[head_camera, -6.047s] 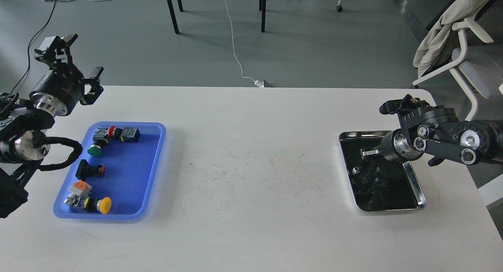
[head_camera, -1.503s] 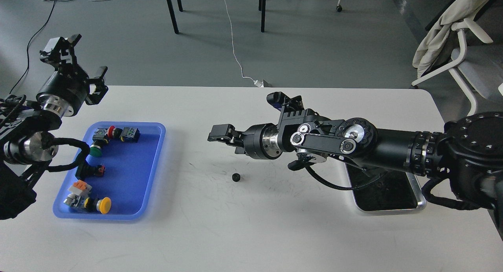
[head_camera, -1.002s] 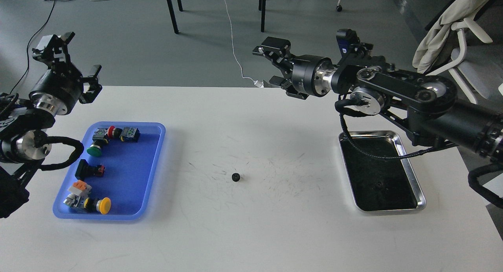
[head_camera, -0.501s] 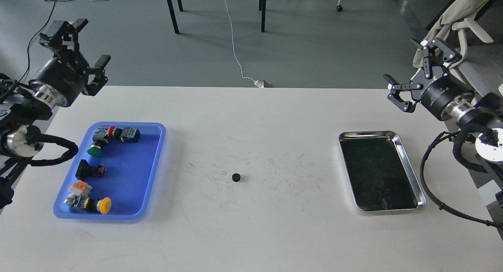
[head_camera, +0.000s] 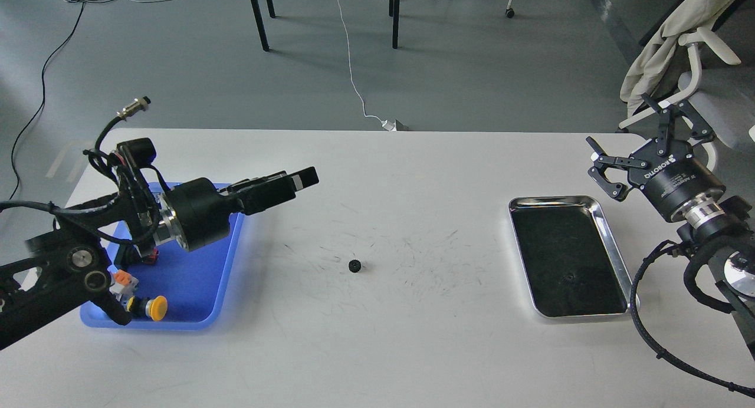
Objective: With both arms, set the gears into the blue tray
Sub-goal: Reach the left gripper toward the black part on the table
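Gear [head_camera: 354, 265] on my table [head_camera: 377, 349] right of my left gripper [head_camera: 289, 185], blue tray [head_camera: 227, 266] beneath it, steel tray [head_camera: 613, 249] beside my right gripper [head_camera: 646, 140].

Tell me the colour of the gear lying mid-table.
Black; the gear shows best in the head view.

White table [head_camera: 413, 337], steel tray [head_camera: 613, 260], push-buttons

The steel tray sits at the table's right; a yellow-capped push-button [head_camera: 154, 308] lies at left, an orange-topped one [head_camera: 122, 279], possibly a switch block, just beside it.
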{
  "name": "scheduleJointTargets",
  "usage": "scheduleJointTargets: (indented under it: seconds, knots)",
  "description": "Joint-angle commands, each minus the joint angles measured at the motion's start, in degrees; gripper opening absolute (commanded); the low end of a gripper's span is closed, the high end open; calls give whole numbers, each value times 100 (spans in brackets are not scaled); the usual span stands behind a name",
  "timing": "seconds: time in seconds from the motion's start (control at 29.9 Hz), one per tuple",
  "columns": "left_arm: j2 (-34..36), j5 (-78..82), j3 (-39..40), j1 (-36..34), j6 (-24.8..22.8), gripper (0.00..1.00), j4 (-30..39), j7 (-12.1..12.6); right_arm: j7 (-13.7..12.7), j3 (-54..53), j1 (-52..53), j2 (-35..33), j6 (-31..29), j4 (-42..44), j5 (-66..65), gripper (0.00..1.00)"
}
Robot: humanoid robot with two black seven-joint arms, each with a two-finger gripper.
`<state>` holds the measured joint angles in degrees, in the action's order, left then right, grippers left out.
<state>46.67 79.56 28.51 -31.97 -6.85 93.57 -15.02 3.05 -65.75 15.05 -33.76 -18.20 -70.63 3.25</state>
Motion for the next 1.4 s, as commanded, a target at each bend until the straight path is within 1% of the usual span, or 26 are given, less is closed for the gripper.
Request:
scheduleJointTargets:
  seconds: [0.0, 0.07, 0.17, 0.2, 0.3, 0.4, 0.6, 1.07, 1.37]
  knots:
    - [-473, 1104, -292, 138, 131, 98, -32, 17, 3, 1, -2, 1, -17, 5, 0, 95]
    - [-824, 1718, -372, 209, 280, 98, -85, 52, 3, 1, -2, 1, -17, 5, 0, 96]
    - [-1247, 2956, -381, 358, 465, 97, -549, 96, 3, 1, -2, 1, -17, -3, 0, 96]
    - [-1370, 3352, -381, 402, 544, 97, -725, 157, 3, 1, 6, 1, -17, -3, 0, 96]
    - [-1678, 4512, -381, 534, 974, 97, -1322, 438, 3, 1, -2, 1, -52, -30, -8, 96]
    - [-1836, 4544, -372, 701, 1273, 97, -1473, 474, 3, 1, 15, 1, -104, -30, -8, 96]
    - [-2153, 4544, -381, 789, 1546, 96, -1974, 474, 3, 36, 24, 27, -104, -30, -17, 96]
    - [-2891, 4544, -390, 965, 1564, 95, -2677, 483, 3, 62, 24, 18, -104, -30, -26, 96]
    - [-2997, 4544, -390, 974, 1564, 84, -2985, 491, 3, 71, 24, 27, -104, -30, -26, 96]
